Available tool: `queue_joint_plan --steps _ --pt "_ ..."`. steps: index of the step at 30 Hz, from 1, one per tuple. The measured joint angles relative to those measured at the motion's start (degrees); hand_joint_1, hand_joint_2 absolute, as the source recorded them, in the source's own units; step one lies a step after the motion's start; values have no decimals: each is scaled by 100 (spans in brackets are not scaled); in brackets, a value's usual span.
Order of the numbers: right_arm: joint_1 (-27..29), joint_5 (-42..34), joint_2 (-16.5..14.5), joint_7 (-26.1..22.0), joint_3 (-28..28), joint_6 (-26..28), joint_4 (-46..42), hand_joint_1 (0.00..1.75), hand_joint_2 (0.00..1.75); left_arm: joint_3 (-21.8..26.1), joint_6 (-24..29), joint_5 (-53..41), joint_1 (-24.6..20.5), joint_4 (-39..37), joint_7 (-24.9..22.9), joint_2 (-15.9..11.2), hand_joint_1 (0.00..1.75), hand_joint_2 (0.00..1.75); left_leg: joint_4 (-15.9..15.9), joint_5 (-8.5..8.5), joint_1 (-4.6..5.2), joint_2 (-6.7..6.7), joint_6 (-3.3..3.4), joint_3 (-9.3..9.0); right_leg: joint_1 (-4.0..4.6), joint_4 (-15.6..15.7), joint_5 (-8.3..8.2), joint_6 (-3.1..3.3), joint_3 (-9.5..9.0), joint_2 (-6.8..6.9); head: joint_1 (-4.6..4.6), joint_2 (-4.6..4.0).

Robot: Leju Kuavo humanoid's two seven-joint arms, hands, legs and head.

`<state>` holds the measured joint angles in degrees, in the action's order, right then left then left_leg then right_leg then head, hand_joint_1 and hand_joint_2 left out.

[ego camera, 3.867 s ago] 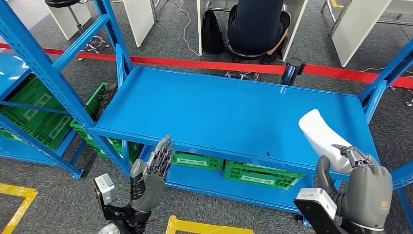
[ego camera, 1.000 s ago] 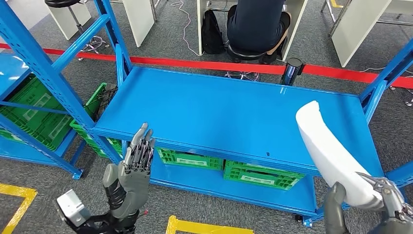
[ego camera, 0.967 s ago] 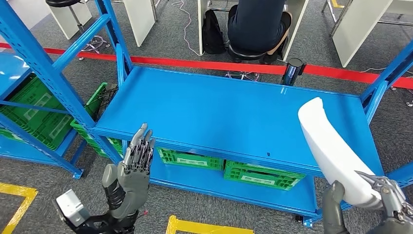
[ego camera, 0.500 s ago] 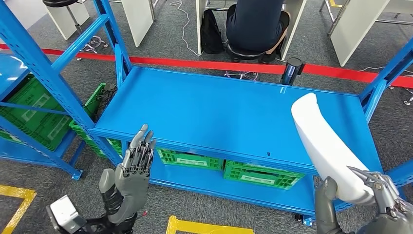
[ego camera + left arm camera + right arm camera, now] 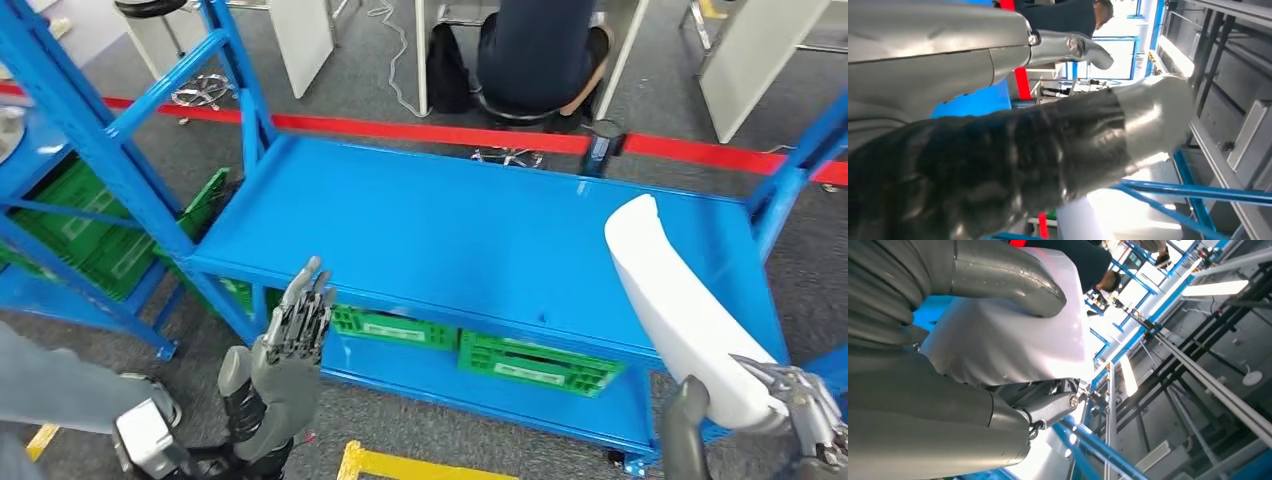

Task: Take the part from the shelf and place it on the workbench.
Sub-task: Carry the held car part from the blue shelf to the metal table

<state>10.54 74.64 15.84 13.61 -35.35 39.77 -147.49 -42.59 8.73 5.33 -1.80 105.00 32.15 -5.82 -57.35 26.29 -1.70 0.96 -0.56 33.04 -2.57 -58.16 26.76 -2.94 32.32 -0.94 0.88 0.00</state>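
1. The right hand (image 5: 775,425) is gripping the white part (image 5: 680,310) by its near end, with the thumb on one side and the fingers wrapped round the other. The rest of the part sticks up and away over the right end of the blue bench (image 5: 420,240), not touching the top as far as the head view shows.
2. The part looks like a smooth, curved moulded shell, probably stiff plastic and fairly light for its length. The glossy skin could be slippery.
3. Held at one end, it's a long lever, so it could twist in the grip. A hold nearer the middle would be steadier.
4. The left hand (image 5: 285,350) holds nothing, fingers straight and apart, in front of the bench's near edge.
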Motion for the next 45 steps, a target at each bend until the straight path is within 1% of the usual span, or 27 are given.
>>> queue_joint_plan --steps 2,4,6,8,10,11,13,15,16,18,20,21,22,23,25,27,29,31,32,35,36,37,38,40,42,44,45 --pt "-6 14 23 45 -8 -1 -2 175 175 -8 -2 1 -1 1 -3 -2 0 0 -402 339 -9 -36 -14 208 26 6 -66 93 90 27 -87 0" --pt "-9 16 41 68 -12 -2 -3 175 175 -14 0 1 -1 2 -8 -3 0 0 -1133 833 20 -66 6 459 77 9 -153 153 191 41 -167 0" --pt "-9 4 55 74 -14 -2 -3 175 175 -16 5 1 0 2 -16 -7 0 0 -1600 1045 64 -69 70 532 146 10 -245 195 313 55 -232 0" --pt "-9 -20 62 71 -15 -2 -3 175 175 -18 15 1 -1 3 -26 -8 0 0 -1309 866 146 -69 232 211 233 12 -347 228 436 56 -283 0" --pt "-7 -38 64 56 -16 -1 -9 175 175 -19 28 1 -4 17 -35 -9 0 0 -453 686 287 -98 483 -419 290 23 -455 246 517 51 -286 0" --pt "-6 -46 65 46 -16 -1 -14 175 175 -19 33 1 -7 31 -38 -10 0 0 -84 656 348 -132 565 -668 290 44 -503 241 523 57 -264 0" --pt "-7 -62 68 29 -17 1 -24 175 175 -19 40 1 -16 59 -43 -16 0 0 280 655 427 -171 640 -870 267 108 -606 194 504 87 -258 0" --pt "-7 -75 76 21 -20 1 -31 175 175 -20 44 3 -14 69 -52 -22 0 0 367 483 412 -158 615 -819 269 166 -681 136 512 100 -309 0" --pt "-4 -78 82 20 -22 1 -34 175 175 -20 48 8 -9 71 -59 -25 0 0 410 390 384 -155 604 -772 277 115 -591 108 567 91 -316 0" --pt "-1 -79 102 22 -25 1 -34 175 175 -21 54 20 0 78 -71 -26 0 0 464 226 330 -167 584 -648 261 -362 -57 47 727 77 -262 0" --pt "-4 -79 115 25 -27 1 -33 175 175 -21 56 26 8 85 -81 -29 0 0 454 102 317 -173 581 -500 210 -1123 464 -26 841 78 -183 0" --pt "-5 -79 120 27 -27 1 -33 175 175 -21 56 27 10 85 -86 -31 0 0 434 42 313 -175 563 -419 184 -1395 517 -60 828 79 -158 0" --pt "-6 -79 125 28 -28 1 -33 175 175 -21 56 27 11 85 -90 -32 0 0 401 -14 305 -177 543 -333 162 -1494 437 -91 750 80 -143 0" --pt "-7 -79 130 29 -29 1 -33 175 175 -21 56 27 12 85 -93 -34 0 0 354 -65 294 -177 517 -238 143 -1393 279 -119 579 81 -122 0" --pt "-14 -79 139 31 -36 1 -34 175 175 -19 56 29 12 93 -95 -41 0 0 232 -135 286 -177 460 -39 120 -711 83 -150 12 79 -67 0" --pt "-25 -79 145 45 -49 1 -41 175 175 -16 56 33 8 110 -97 -48 0 0 129 -197 295 -180 396 89 129 -44 178 -107 -444 70 -30 0" --pt "-36 -83 151 70 -63 1 -49 175 175 -14 56 44 5 125 -108 -51 0 0 82 -270 301 -183 339 173 139 189 282 -40 -531 65 -29 0" --pt "-42 -95 161 98 -72 1 -51 175 175 -9 56 58 6 133 -127 -54 0 0 -30 -188 293 -156 271 298 115 241 263 32 -481 76 -45 0" --pt "-46 -109 168 113 -74 1 -51 175 175 -6 56 67 5 138 -138 -55 0 0 -217 -18 280 -140 228 389 99 263 234 82 -443 83 -70 0" --pt "-69 -198 200 148 -77 1 -52 175 175 14 49 109 4 146 -160 -56 0 0 -1260 665 209 -119 119 717 102 255 103 175 -282 91 -163 0" --pt "-78 -240 211 150 -78 1 -51 175 175 22 45 122 4 146 -164 -56 0 0 -1531 736 192 -119 107 767 104 248 56 178 -217 91 -187 0" --pt "-89 -280 221 144 -78 1 -51 175 175 29 39 130 3 146 -166 -56 0 0 -1631 687 180 -119 107 735 105 238 10 174 -151 90 -210 0" --pt "-99 -317 229 134 -78 1 -51 175 175 34 33 137 3 146 -168 -56 0 0 -1528 548 174 -119 122 599 106 229 -35 165 -86 89 -238 0" --pt "-116 -383 245 110 -78 1 -52 175 175 46 24 139 -4 150 -172 -56 0 0 -855 281 177 -119 183 74 108 216 -116 137 8 84 -287 0" --pt "-127 -445 261 88 -78 1 -54 175 175 65 13 146 -22 165 -170 -54 0 0 -87 297 199 -115 237 -488 116 216 -191 83 49 83 -307 0" --pt "-140 -499 277 71 -78 1 -55 175 175 84 -3 156 -34 178 -167 -52 0 0 251 376 224 -108 261 -690 117 241 -280 14 75 87 -306 0" --pt "-144 -522 285 66 -78 1 -55 175 175 89 -12 163 -32 179 -166 -52 0 0 297 350 215 -110 283 -653 116 254 -312 -22 98 89 -299 0"
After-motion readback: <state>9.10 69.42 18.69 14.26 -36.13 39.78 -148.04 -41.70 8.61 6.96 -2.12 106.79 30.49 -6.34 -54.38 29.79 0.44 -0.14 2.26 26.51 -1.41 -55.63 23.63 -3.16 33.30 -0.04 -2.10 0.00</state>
